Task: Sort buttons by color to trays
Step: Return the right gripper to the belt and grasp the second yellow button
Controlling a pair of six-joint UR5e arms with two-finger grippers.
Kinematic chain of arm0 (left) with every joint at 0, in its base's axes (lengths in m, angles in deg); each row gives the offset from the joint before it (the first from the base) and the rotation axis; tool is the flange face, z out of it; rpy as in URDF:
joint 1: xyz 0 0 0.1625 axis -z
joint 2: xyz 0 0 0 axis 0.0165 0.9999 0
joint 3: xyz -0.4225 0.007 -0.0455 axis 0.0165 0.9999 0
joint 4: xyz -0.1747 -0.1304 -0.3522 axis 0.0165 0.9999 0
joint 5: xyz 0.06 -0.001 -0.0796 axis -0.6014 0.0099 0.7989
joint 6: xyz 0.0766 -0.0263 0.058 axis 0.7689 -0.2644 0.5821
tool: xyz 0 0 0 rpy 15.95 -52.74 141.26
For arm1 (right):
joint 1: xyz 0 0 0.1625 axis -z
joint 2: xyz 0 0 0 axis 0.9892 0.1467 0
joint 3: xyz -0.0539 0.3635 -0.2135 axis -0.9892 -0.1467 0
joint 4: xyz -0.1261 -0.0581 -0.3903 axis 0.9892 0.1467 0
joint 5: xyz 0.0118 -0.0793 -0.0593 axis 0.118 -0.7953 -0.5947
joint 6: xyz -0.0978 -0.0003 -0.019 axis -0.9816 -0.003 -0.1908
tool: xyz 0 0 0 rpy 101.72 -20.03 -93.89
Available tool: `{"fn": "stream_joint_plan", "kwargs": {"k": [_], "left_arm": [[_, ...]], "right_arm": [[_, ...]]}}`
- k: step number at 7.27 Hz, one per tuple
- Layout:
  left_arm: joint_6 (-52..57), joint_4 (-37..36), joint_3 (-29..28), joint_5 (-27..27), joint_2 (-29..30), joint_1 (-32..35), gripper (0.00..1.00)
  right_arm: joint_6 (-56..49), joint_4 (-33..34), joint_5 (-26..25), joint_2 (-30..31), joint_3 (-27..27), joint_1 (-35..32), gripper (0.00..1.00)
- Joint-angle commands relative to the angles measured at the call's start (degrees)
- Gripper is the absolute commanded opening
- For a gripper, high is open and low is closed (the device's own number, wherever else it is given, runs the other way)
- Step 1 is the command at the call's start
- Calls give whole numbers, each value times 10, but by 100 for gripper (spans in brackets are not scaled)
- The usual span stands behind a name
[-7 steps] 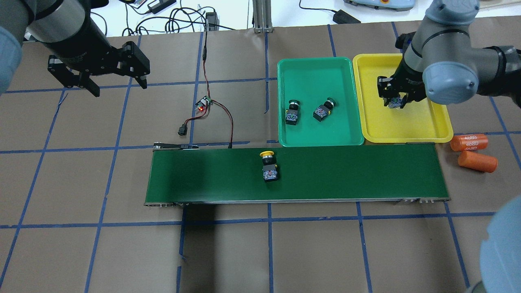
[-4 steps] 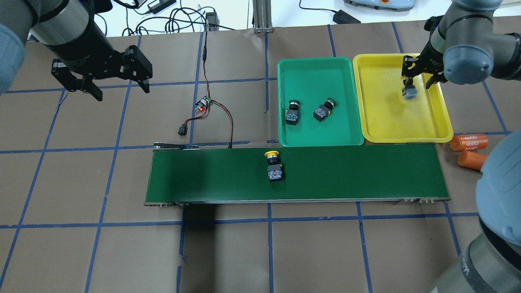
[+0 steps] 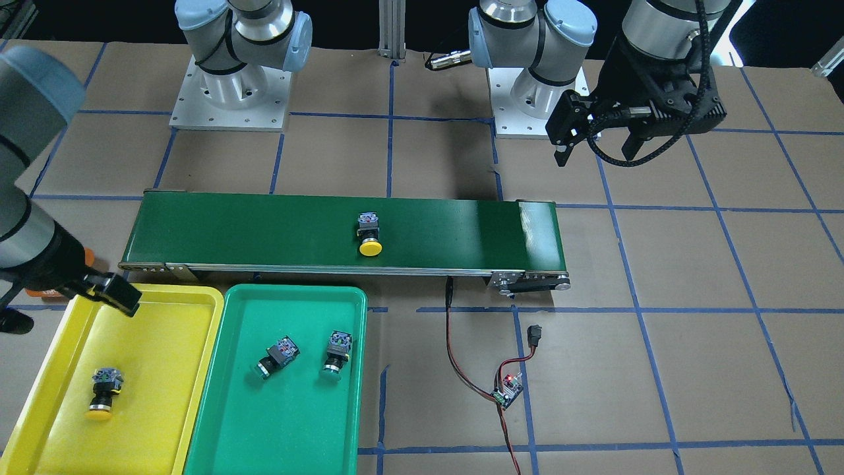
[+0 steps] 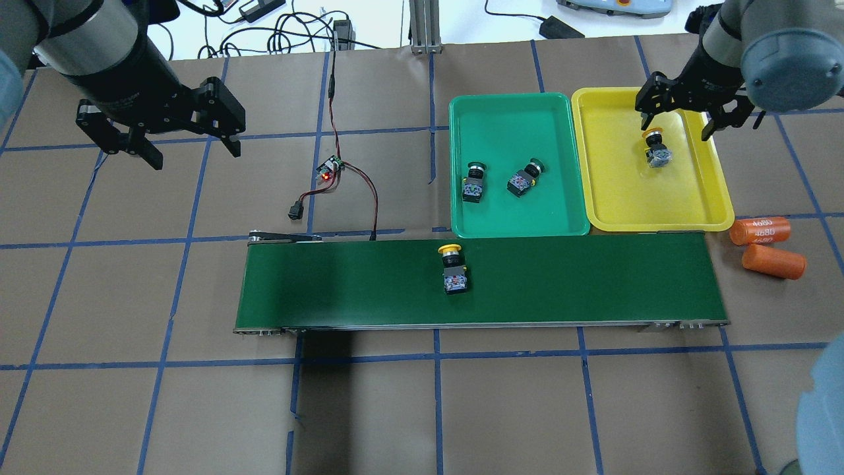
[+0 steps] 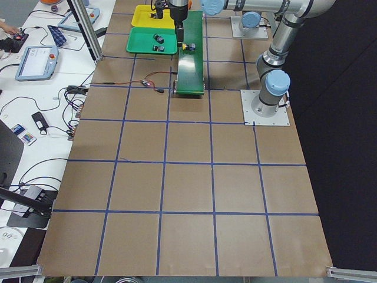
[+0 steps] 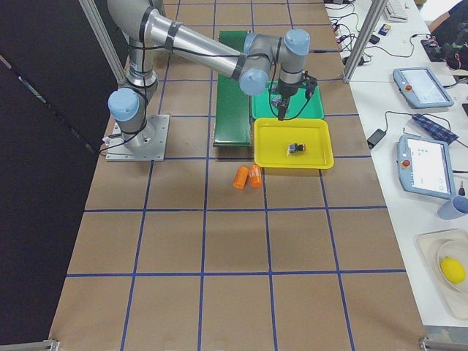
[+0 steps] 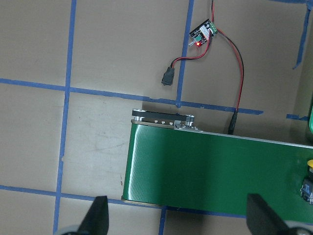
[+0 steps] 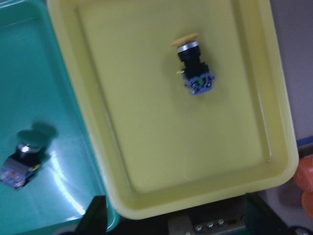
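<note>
Hovering over the upper right of the overhead view, the right claw has its fingers spread wide and grips nothing; its wrist view shows the two fingertips far apart at the bottom corners of the frame with only tray between them. Below it, a yellow button lies on its side in the upper right part of the yellow tray, cap pointing toward the top of the frame, clear of the claw's fingers. Just left of that tray sits the green tray. Near its middle a green button lies on its side, and a little to its left lies another green button, the two apart from each other. Both trays have their lower edges along the upper edge of the dark conveyor belt. A second yellow button lies on that belt near its middle, cap toward the belt's upper edge. In the upper left of the frame the left claw hangs above the brown bench, wide open and empty. A small circuit board with a red light lies right of it. Two orange cylinders rest on the bench at the belt's right end.
</note>
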Motion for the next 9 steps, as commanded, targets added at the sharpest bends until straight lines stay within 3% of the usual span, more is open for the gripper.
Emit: {"fn": "stream_joint_plan", "kwargs": {"k": [1,2,4,6,9], "left_arm": [[-1,11,10,5,13,1,100],[0,9,0,5,16,-1,100],[4,13,-1,2,-5,-1,100],[4,33,-18,7,-4,6,100],[2,49,-37,10,-14,2,100]], "right_arm": [[7,-83,11,91,23,-85,100],[12,-82,15,91,46,-94,100],[24,-80,119,77,55,-119,100],[70,-67,119,59,77,-170,100],[127,80,84,51,180,-202,100]]}}
